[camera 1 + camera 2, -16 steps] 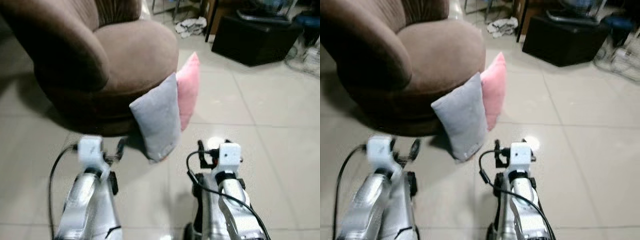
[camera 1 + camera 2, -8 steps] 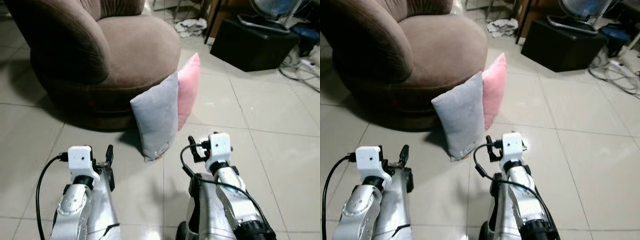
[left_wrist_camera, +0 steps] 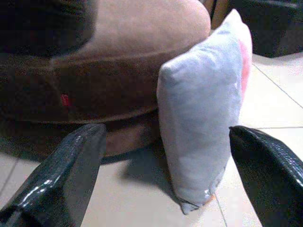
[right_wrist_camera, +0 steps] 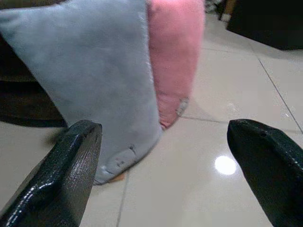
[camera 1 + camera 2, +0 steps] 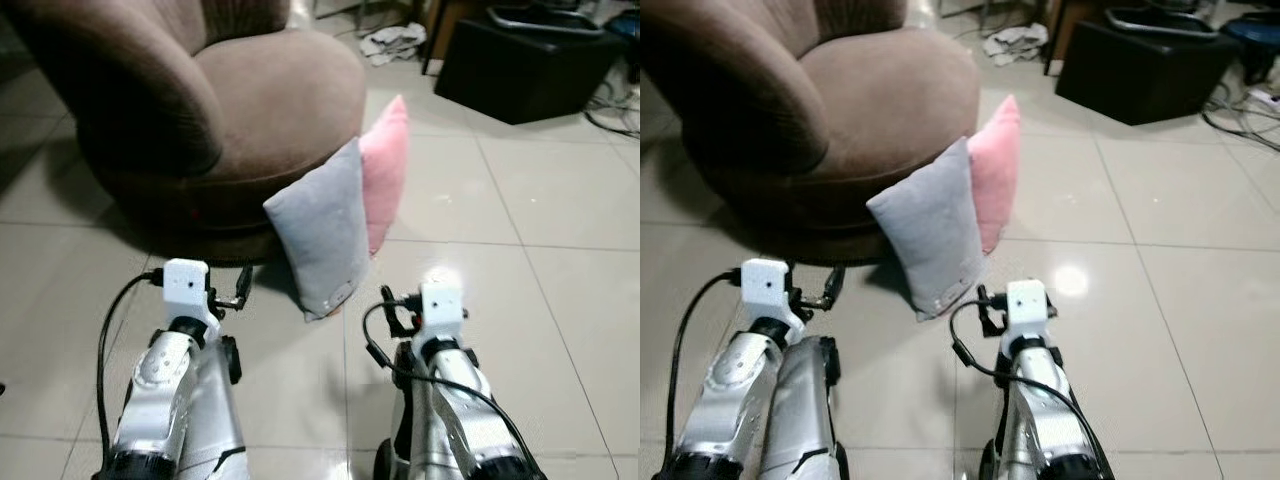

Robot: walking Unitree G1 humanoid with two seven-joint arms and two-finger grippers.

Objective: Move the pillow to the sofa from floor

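A soft grey rectangular pillow (image 5: 320, 235) stands on end on the pale tiled floor (image 5: 520, 290), leaning against my round brown upholstered sofa (image 5: 240, 110), a pink pillow (image 5: 385, 175) touching behind it. My left pincer (image 3: 163, 156) and right pincer (image 4: 163, 156) hover near it, both spread wide, grasping nothing.
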